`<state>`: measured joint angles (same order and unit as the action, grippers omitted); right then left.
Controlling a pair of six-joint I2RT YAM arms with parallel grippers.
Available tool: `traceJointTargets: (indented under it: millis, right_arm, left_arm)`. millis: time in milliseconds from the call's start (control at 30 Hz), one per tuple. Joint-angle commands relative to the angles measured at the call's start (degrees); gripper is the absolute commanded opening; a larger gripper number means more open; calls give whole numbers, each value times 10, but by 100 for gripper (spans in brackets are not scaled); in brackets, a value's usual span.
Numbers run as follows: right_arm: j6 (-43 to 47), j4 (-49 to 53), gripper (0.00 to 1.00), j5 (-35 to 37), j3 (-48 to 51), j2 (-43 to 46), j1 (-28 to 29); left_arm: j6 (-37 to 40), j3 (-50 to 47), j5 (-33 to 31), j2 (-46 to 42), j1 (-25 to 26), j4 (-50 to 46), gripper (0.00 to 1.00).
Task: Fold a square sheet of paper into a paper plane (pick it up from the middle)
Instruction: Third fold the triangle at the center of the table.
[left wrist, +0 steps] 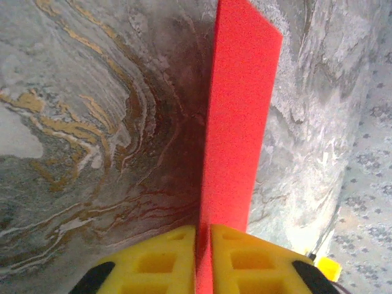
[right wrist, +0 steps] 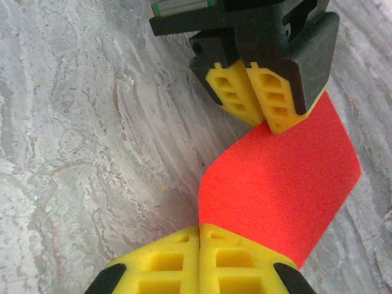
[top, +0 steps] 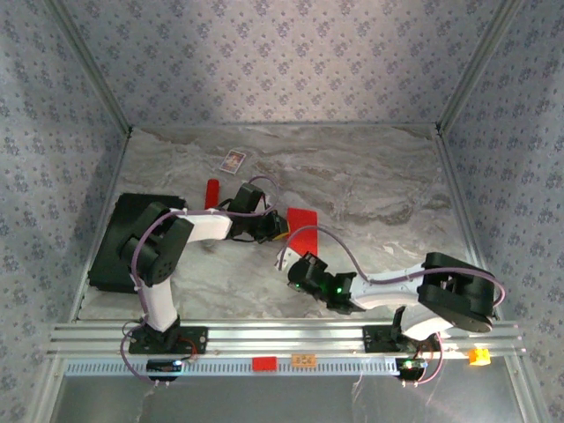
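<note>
The square sheet of paper is bright red and hangs curved just above the marble table near its middle, stretched between both grippers. My left gripper is at its left edge. In the left wrist view the sheet stands on edge and runs down between the yellow fingers of the left gripper. My right gripper is shut, with the near corner of the sheet caught in its seam. The left gripper shows across from it, at the left edge.
A red stick lies left of the left gripper, and a small printed card lies farther back. A black block fills the table's left side. Patterned walls enclose the table, and an aluminium rail runs along the near edge.
</note>
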<state>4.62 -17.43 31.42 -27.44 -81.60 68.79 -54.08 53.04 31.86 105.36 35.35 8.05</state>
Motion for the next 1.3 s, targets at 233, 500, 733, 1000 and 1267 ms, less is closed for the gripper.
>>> traceJointTargets:
  millis: [233, 500, 733, 1000, 1267]
  right_arm:
    - [-160, 94, 0, -337, -26, 71, -137]
    - [-233, 125, 1, -553, -59, 22, -236]
    - [-253, 78, 0, -628, -45, -6, -250]
    - [-253, 50, 0, -635, -21, 2, -253]
    - [-258, 38, 0, -620, -3, 4, -256]
  left_arm:
    - [68, 21, -105, -99, -8, -144, 51]
    - [99, 51, -110, -112, -10, -180, 49]
    - [90, 57, -68, -88, -9, -146, 30]
    - [89, 91, -12, -31, 2, -117, 14]
    - [97, 144, 14, 51, 23, -122, 9]
